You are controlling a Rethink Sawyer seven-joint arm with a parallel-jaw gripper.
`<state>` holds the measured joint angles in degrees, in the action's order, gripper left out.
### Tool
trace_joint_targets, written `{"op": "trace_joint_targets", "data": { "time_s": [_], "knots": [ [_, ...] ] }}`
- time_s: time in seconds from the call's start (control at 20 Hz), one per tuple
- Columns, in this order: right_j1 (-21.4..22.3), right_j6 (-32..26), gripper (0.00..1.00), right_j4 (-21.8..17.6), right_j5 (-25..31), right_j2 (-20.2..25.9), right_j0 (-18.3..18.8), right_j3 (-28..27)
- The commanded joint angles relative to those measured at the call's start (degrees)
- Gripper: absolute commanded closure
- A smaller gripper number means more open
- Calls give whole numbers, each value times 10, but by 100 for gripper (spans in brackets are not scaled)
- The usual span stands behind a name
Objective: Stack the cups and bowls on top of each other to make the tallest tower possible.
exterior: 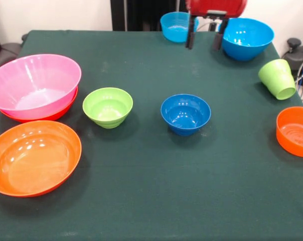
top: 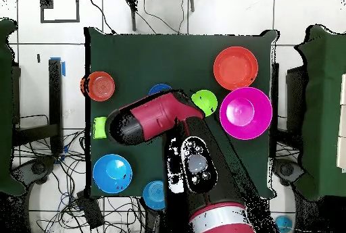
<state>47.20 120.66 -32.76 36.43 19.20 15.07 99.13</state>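
Note:
The big pink bowl [exterior: 33,83] sits nested in a wide orange bowl [exterior: 61,111] at the left; this is the only stack. A second wide orange bowl [exterior: 33,158] lies in front of it. The small lime green bowl [exterior: 107,106] and small dark blue bowl [exterior: 185,113] stand mid-table. The lime green cup [exterior: 278,79] and the smaller orange bowl [exterior: 296,131] are at the right. My gripper [exterior: 205,40] hangs open and empty at the far edge, between two sky blue bowls [exterior: 177,26] [exterior: 247,37]. The orange cup does not show in the front view.
In the overhead view my arm [top: 159,115] covers the table's middle and part of the dark blue bowl [top: 159,90]. A small orange shape [top: 84,85] sits at the table edge beside the smaller orange bowl [top: 101,86]. Cables lie on the floor around the table.

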Motion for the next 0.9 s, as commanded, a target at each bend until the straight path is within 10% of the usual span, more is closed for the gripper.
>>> {"op": "trace_joint_targets", "data": {
  "time_s": [0.05, 0.9],
  "knots": [
    [-14, 111, 0, 15, 20, -59, -33, -15],
    [-55, 107, 0, 74, 104, -92, -87, -109]
  ]
}}
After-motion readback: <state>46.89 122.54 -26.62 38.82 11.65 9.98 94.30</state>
